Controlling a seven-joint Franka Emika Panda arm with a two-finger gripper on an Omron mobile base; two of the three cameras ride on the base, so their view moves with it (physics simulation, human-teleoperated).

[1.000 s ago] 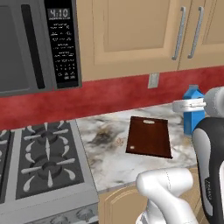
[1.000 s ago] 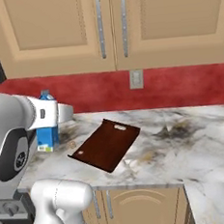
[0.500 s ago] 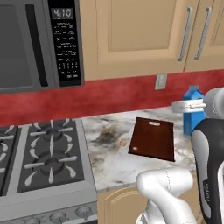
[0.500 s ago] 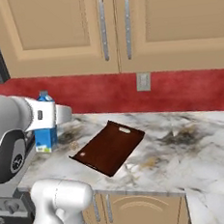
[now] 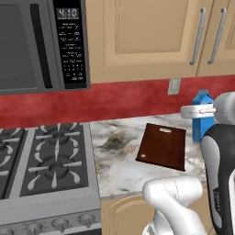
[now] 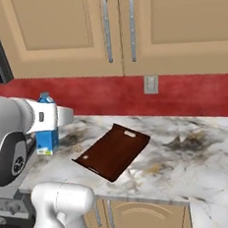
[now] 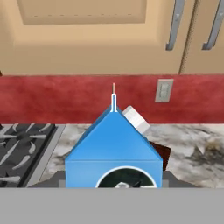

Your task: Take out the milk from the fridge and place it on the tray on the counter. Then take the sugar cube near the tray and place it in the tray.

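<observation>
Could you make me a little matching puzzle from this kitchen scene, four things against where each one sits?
Things:
1. milk
2. tray
3. sugar cube
4. wall socket

Places:
A. on the red wall under the cupboards
B. lying flat on the counter, nothing on it
C. close in front of the hand camera, up off the tray
D. on the marble between the stove and the tray

Pairs: 1-C, 2-B, 3-D, 4-A

Bright-blue gable-top milk carton (image 7: 113, 146) (white cap at two o'clock); dark reddish-brown flat tray (image 6: 113, 151); white-grey marbled stone table (image 6: 199, 157) with dark smudges; red backsplash (image 5: 114, 98).
</observation>
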